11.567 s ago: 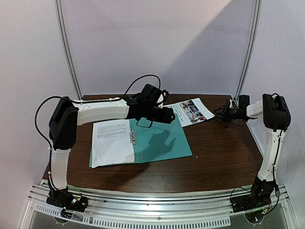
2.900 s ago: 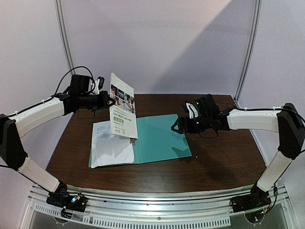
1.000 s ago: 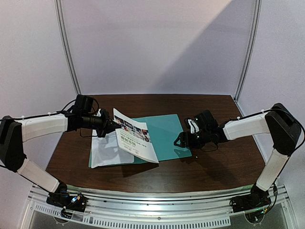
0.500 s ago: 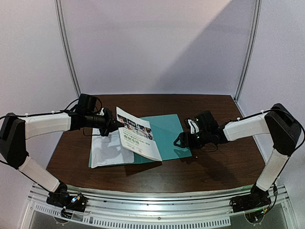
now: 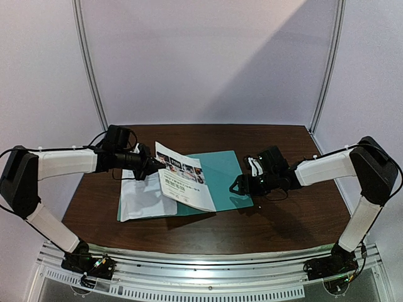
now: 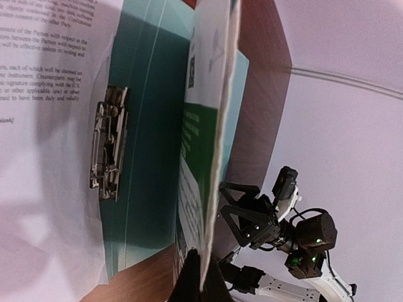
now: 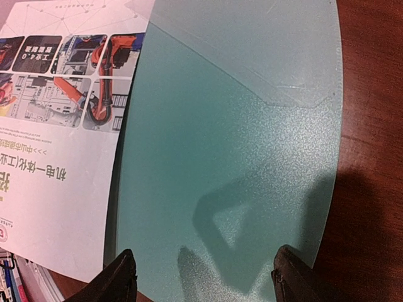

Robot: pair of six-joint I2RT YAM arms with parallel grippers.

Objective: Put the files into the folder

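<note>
The teal folder (image 5: pixel 225 176) lies open on the table, its metal clip (image 6: pixel 108 141) at the spine. A plain white file with black text (image 5: pixel 141 196) rests on the folder's left half. The colour-photo file (image 5: pixel 184 184) hangs tilted over the middle of the folder, and my left gripper (image 5: pixel 153 166) is shut on the middle of its left edge. In the left wrist view this sheet (image 6: pixel 211 126) shows edge-on between my fingertips. My right gripper (image 5: pixel 238 184) hovers open just above the folder's right flap (image 7: pixel 233 145), nothing between its fingers (image 7: pixel 123 277).
The brown table (image 5: pixel 296 207) extends right of the folder to its edge. A metal rail (image 5: pixel 208 264) runs along the front by the arm bases. White walls with two metal poles (image 5: pixel 91 69) close the back and sides.
The left gripper has shifted to the left with the colour-photo file, which now hangs tilted over the folder. The right arm has moved in to the folder and its gripper has opened wider.
</note>
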